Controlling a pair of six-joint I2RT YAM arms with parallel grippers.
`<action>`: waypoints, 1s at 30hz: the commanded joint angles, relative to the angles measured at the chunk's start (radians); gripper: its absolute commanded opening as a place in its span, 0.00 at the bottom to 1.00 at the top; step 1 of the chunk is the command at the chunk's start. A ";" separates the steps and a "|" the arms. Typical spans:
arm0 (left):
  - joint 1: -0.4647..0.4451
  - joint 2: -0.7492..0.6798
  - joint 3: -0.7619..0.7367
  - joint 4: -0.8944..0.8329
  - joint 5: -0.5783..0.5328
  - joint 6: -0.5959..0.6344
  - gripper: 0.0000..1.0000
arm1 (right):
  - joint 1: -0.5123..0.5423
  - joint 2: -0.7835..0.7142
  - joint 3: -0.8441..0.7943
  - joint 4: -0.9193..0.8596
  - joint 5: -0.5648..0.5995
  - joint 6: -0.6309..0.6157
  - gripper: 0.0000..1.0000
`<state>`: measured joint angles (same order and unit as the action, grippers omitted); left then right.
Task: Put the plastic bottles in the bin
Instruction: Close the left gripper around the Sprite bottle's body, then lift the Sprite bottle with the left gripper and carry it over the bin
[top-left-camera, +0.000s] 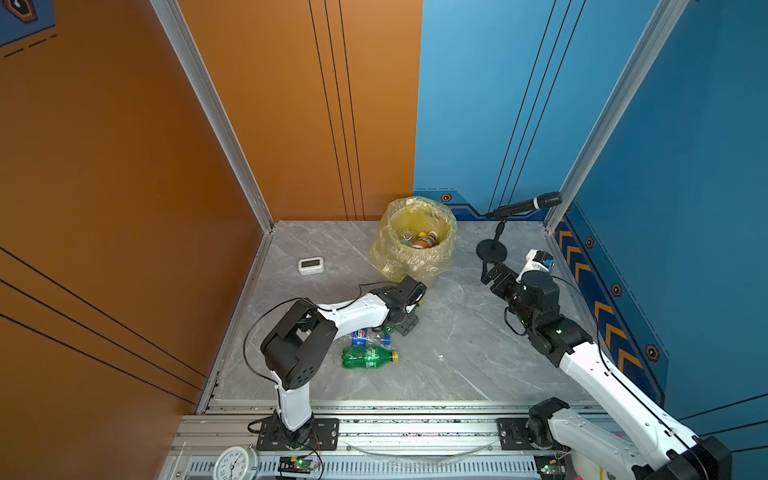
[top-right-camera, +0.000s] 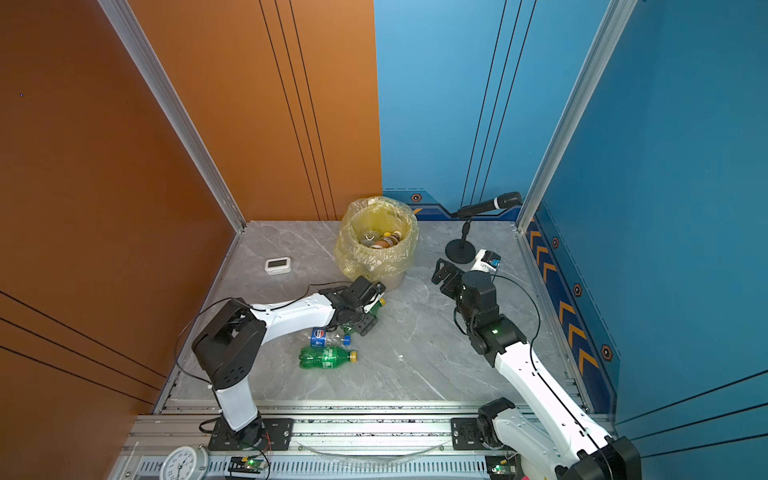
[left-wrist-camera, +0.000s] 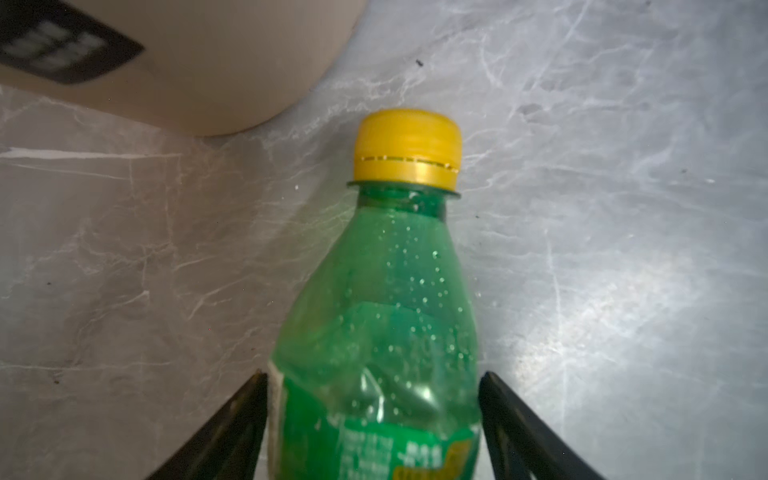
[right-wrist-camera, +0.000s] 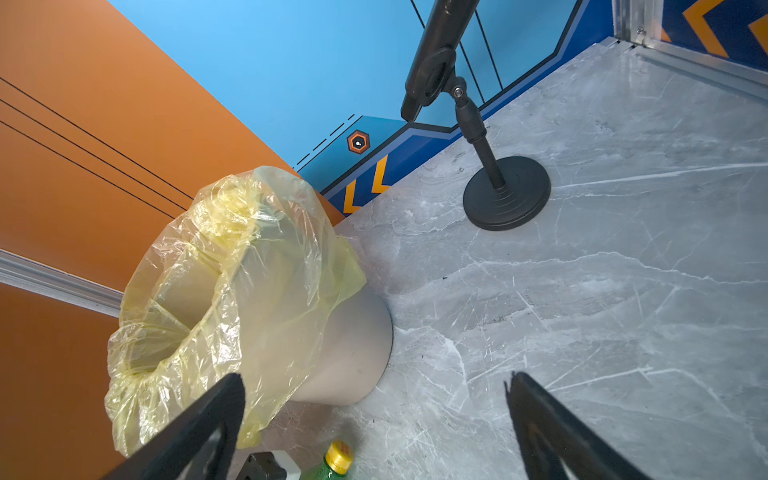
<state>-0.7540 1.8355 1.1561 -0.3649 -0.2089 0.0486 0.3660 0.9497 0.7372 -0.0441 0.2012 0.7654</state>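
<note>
Where everything rests: a grey marble bench (top-left-camera: 457, 353), read as a clock face with 12 at the back wall.
Left arm (top-left-camera: 353, 309): bent low, its tip just beside the bin's base.
Right arm (top-left-camera: 536, 299): raised at 3 o'clock of the bin, apart from it.
Bin (top-left-camera: 411, 262): a beige bucket under a crinkled yellow bag at 12 o'clock. A brown bottle (top-left-camera: 424, 240) and others lie inside.
Left jaws: one on each side of a green bottle (left-wrist-camera: 382, 316), closing on its body, which looks dented there. No lift is evident yet.
Right jaws: spread wide, holding nothing.
That green bottle: on the bench, long axis from 7 to 1 o'clock, yellow cap (left-wrist-camera: 407, 145) leading toward the bin's base.
Key relation: the bin's mouth lies at 12 o'clock of the left jaws and above them. The left arm is nearer, so an upward, forward carry seems called for.
Other green bottle (top-left-camera: 368, 357): lying at 6 o'clock of the left jaws, cap toward 3.
Pepsi bottle (top-left-camera: 365, 338): lying between those two, cap toward 3.
Timer (top-left-camera: 311, 266): at 9 o'clock of the bin.
</note>
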 joint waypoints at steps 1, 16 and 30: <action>0.018 0.016 0.032 -0.028 0.020 -0.005 0.80 | -0.009 -0.012 -0.017 -0.008 -0.022 0.016 1.00; 0.048 -0.111 -0.017 0.006 -0.002 -0.050 0.55 | -0.031 -0.032 -0.035 -0.012 -0.023 0.032 1.00; 0.252 -0.442 -0.351 0.226 -0.034 -0.203 0.53 | -0.047 -0.062 -0.050 -0.018 -0.028 0.043 1.00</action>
<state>-0.5434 1.4528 0.8478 -0.2234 -0.2298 -0.0940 0.3275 0.9001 0.7006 -0.0444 0.1829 0.7914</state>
